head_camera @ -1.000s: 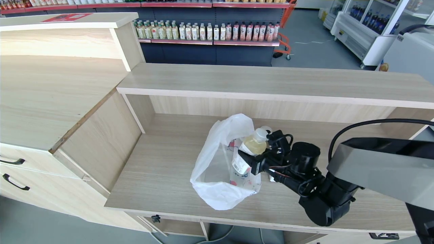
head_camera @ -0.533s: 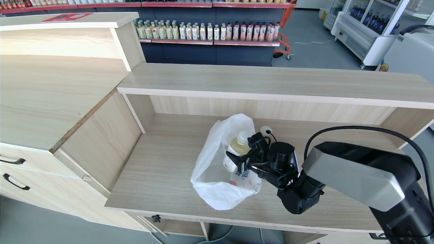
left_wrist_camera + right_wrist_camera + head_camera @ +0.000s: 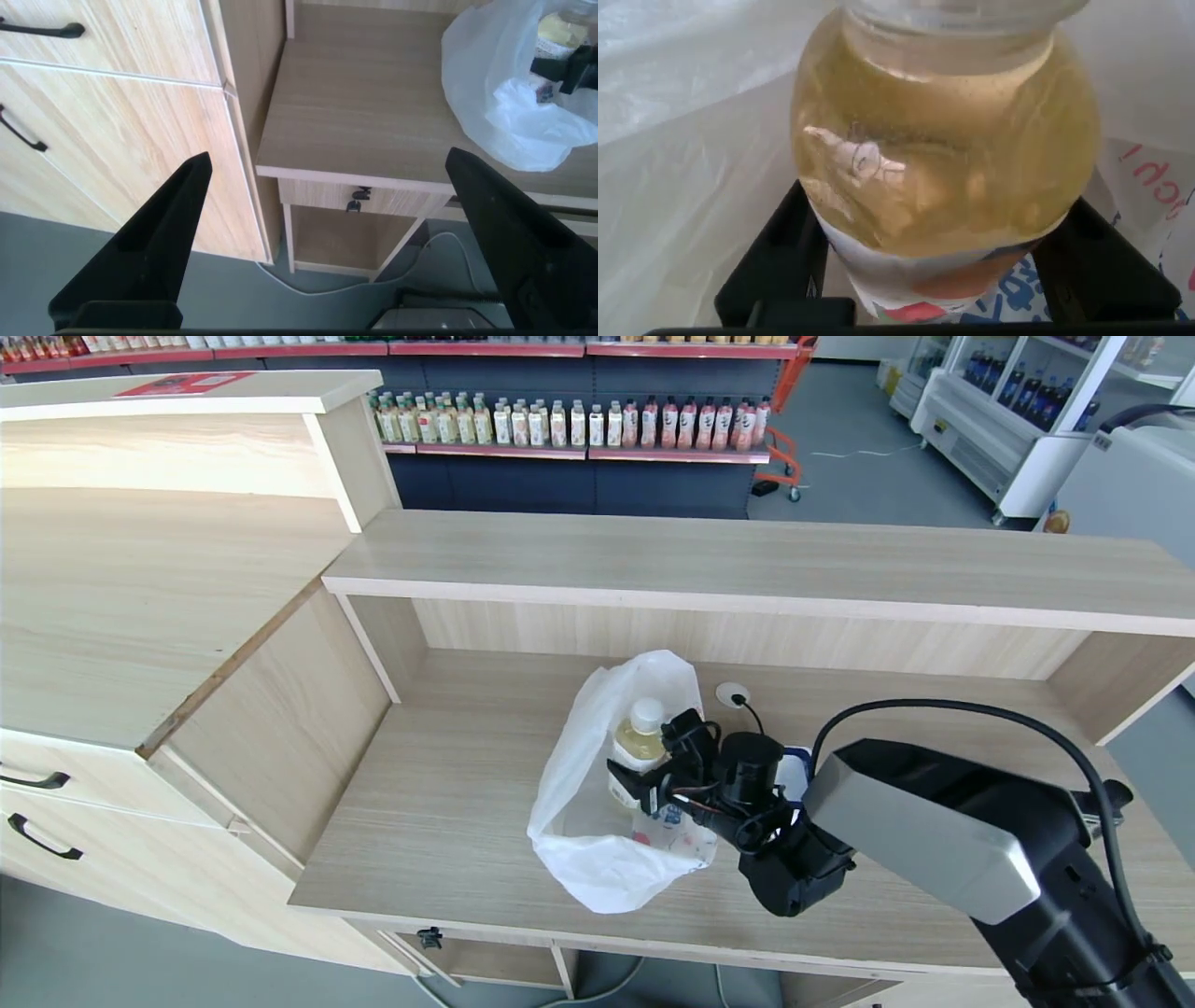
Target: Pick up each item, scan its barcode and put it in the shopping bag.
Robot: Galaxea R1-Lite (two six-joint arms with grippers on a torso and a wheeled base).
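A bottle (image 3: 637, 747) of pale yellow drink with a white cap and a white label stands upright in the mouth of the white plastic shopping bag (image 3: 597, 840) on the lower counter. My right gripper (image 3: 653, 767) is opening around the bottle's body, its black fingers (image 3: 775, 271) on either side of the bottle (image 3: 938, 177) just above the label, with the bag's (image 3: 682, 168) plastic around it. My left gripper (image 3: 332, 243) hangs open off the counter's front left corner, over the floor, with nothing between its fingers; the bag (image 3: 509, 93) lies far from it.
A raised wooden ledge (image 3: 747, 569) runs behind the counter (image 3: 448, 803) and a tall cabinet (image 3: 140, 597) with drawers stands to the left. A round white cable port (image 3: 733, 693) sits to the right of the bag, near its back end. Store shelves of bottles (image 3: 579, 425) stand in the background.
My right gripper has carried the bottle leftward and down, deeper into the bag. The bottle now stands more upright.
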